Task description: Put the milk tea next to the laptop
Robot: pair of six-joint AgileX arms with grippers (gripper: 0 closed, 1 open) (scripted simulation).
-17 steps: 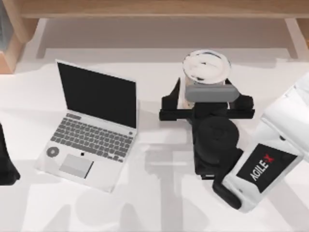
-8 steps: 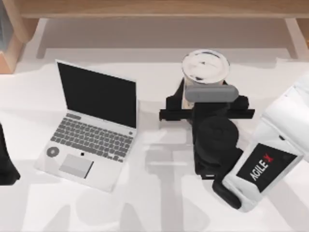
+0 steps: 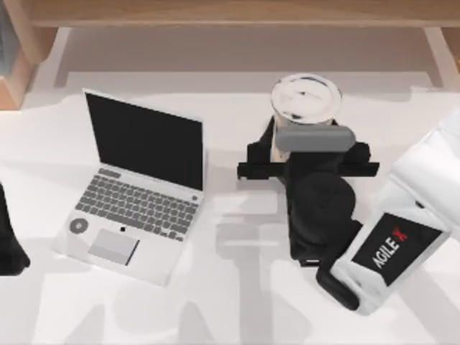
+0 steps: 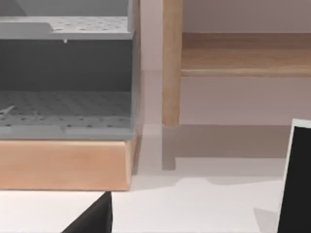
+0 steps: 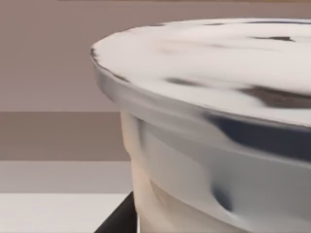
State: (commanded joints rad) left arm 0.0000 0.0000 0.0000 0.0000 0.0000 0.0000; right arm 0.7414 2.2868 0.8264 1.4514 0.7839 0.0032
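The milk tea [image 3: 305, 97], a clear cup with a white round lid and beige drink, stands right of the table's middle, toward the back. My right gripper [image 3: 307, 147] reaches it from the front, its black fingers [image 3: 261, 146] pressed against the cup's sides, shut on it. The right wrist view looks close at the milk tea's lid and wall [image 5: 204, 145], with one dark finger [image 5: 119, 218] beside it. The laptop [image 3: 136, 187] lies open at the left, black screen up, about a hand's width from the cup. My left gripper [image 3: 8, 244] is parked at the left edge.
A wooden shelf frame [image 3: 230, 14] runs along the back of the table. A grey perforated rack [image 4: 65, 82] on a wooden base [image 4: 65, 162] stands at the back left. The laptop's screen edge [image 4: 296, 179] shows in the left wrist view. White tabletop [image 3: 237, 215] lies between laptop and cup.
The right gripper's fingers have closed inward onto the cup's sides. The cup and laptop have hardly shifted; the left arm has not moved.
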